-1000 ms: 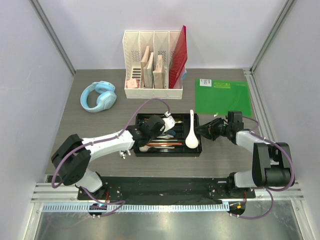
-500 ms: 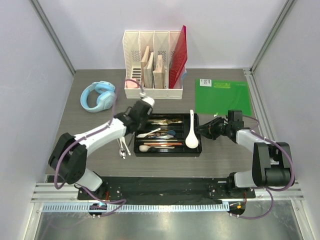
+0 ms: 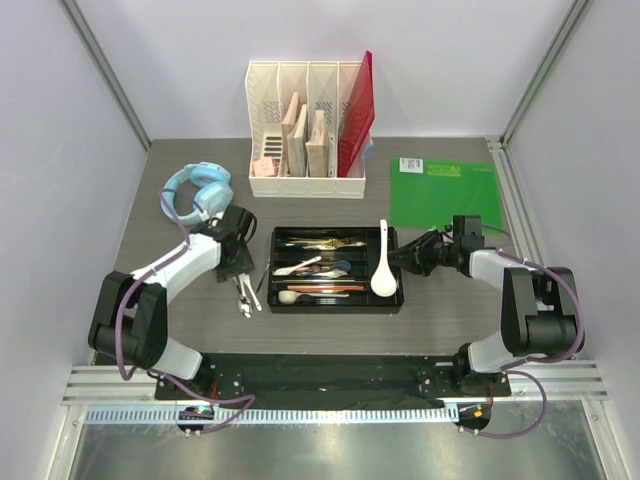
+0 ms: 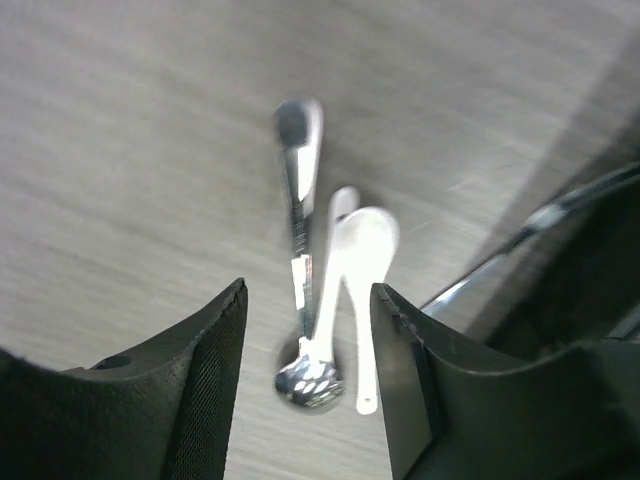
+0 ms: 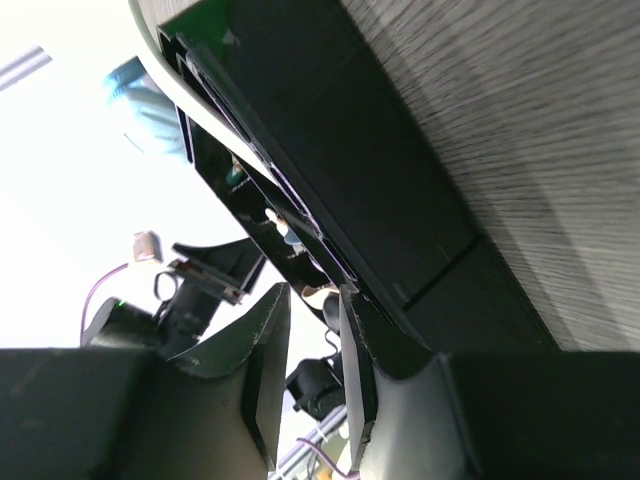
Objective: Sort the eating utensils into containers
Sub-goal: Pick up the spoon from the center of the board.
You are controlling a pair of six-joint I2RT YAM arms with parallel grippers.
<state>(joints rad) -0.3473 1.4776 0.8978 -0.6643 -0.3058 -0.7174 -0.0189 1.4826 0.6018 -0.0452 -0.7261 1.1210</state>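
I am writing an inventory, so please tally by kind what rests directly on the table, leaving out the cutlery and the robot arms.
Headphones: 1
File organizer: 1
Green sheet: 1
Cutlery tray: 1
Total: 4

No text can be read in any view. The green sheet at the far right of the table carries a small white label with dark marks, and a line of pale print beside it. Both are too small to make out.
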